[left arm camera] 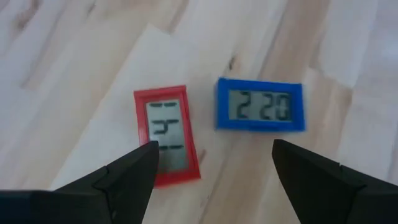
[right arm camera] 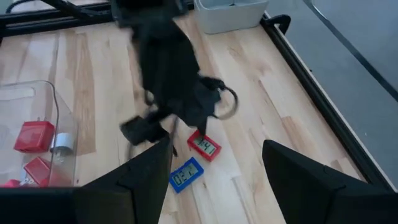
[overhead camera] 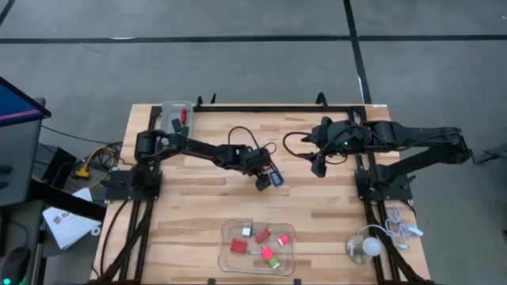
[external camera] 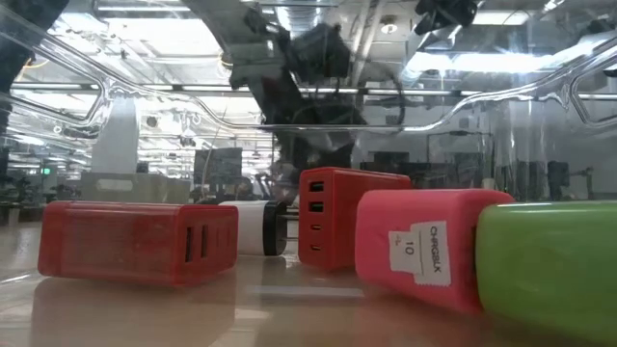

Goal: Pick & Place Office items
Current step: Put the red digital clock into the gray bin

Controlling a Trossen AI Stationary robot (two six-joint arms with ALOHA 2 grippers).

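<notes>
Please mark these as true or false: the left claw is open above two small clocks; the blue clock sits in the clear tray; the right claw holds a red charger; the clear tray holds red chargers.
1. The left claw is open above the red clock and blue clock. True.
2. The blue clock sits in the clear tray. False: it lies on the bare table.
3. The right claw holds a red charger. False: it is open and empty.
4. The clear tray holds red chargers. True.
</notes>
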